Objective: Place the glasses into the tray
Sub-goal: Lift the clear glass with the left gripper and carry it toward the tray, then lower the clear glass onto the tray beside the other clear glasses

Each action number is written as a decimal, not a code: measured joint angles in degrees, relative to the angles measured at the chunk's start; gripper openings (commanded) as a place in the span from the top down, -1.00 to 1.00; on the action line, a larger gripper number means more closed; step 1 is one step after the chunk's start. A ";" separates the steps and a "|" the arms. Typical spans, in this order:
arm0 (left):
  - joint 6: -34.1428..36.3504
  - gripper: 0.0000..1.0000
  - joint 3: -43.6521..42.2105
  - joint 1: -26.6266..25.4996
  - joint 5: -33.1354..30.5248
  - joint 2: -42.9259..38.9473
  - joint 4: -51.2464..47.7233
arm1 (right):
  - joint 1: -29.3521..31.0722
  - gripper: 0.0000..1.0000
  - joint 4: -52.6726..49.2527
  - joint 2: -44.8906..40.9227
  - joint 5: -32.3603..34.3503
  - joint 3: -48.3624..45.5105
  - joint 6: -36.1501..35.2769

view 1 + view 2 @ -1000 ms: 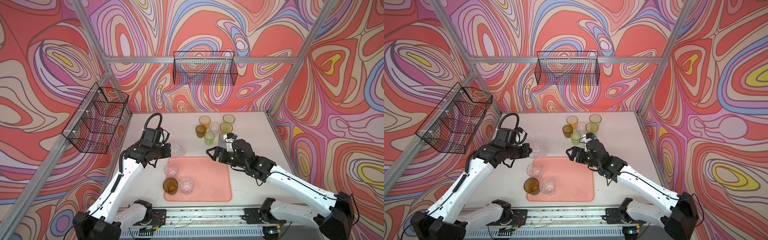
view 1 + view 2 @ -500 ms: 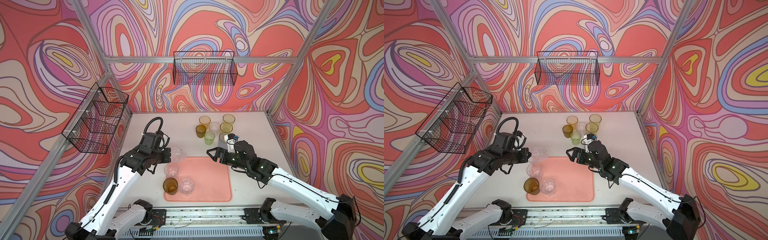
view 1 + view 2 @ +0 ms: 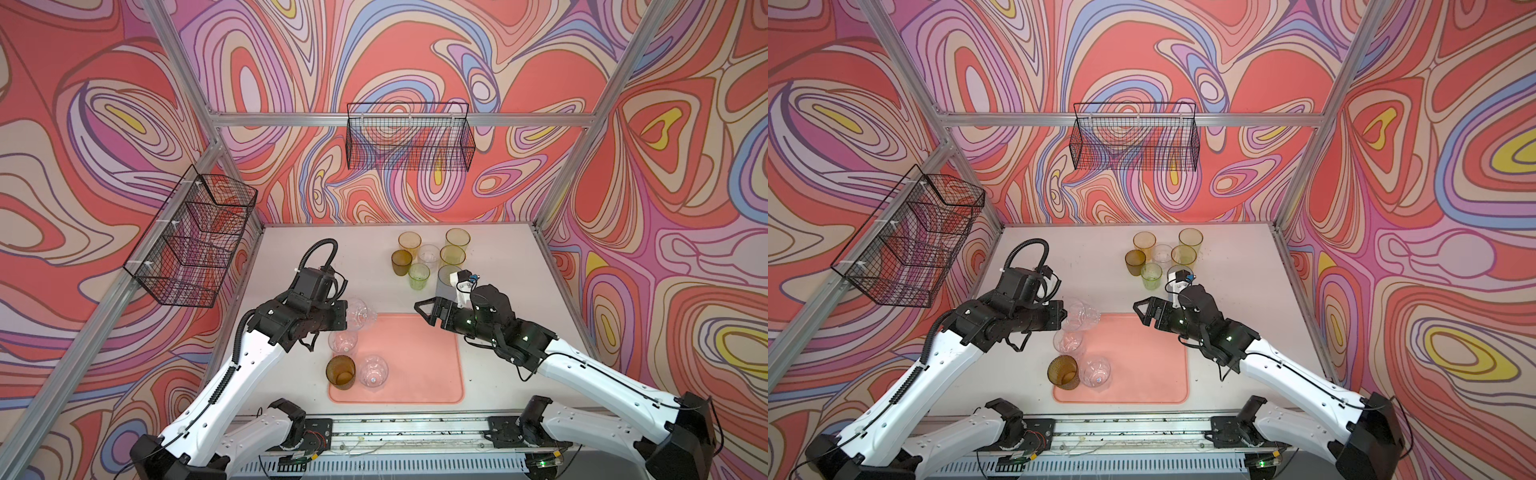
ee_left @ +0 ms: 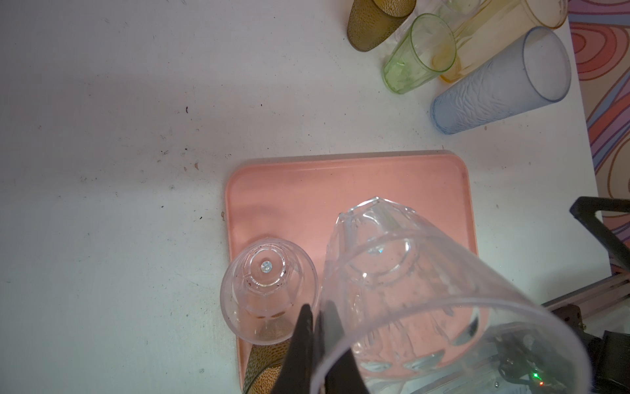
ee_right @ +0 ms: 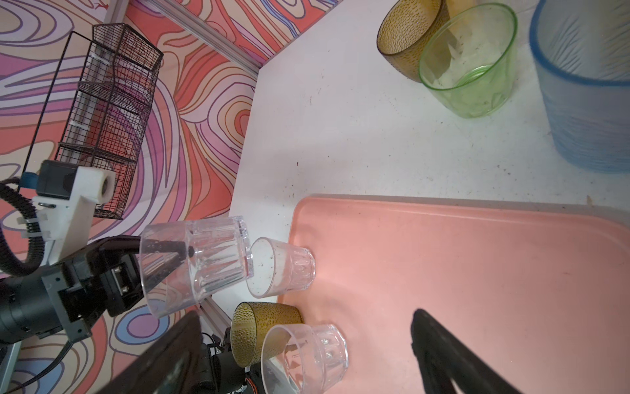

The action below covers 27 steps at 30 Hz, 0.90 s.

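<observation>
Clear ribbed plastic: one clear tumbler (image 3: 359, 313) hangs tilted over the far left corner of the pink tray (image 3: 415, 365), its wall pinched between the clamped fingers of the left gripper (image 4: 318, 327). On the tray's left side stand a brown-amber glass (image 3: 340, 372) and two clear glasses (image 3: 374, 372). Seven more tumblers (image 3: 418, 275) cluster on the white table (image 3: 365, 257) beyond. The right gripper (image 3: 426, 313) hovers over the tray's far right corner, spread wide and empty.
</observation>
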 measured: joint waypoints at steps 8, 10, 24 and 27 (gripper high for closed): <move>-0.57 1.00 -0.07 -2.45 -1.27 1.66 0.02 | 0.00 -0.97 0.17 -1.31 -0.09 -0.92 0.20; -0.59 1.00 -0.07 -3.02 -1.68 2.14 0.02 | 0.00 -0.97 0.17 -1.64 -0.09 -1.05 0.37; -1.62 1.00 -0.11 -6.82 -4.02 5.11 0.39 | -0.02 -0.97 0.20 -4.17 -0.09 -3.28 1.57; -1.64 1.00 -0.20 -7.17 -4.26 5.51 0.50 | -0.02 -0.97 0.15 -4.74 -0.07 -3.80 1.64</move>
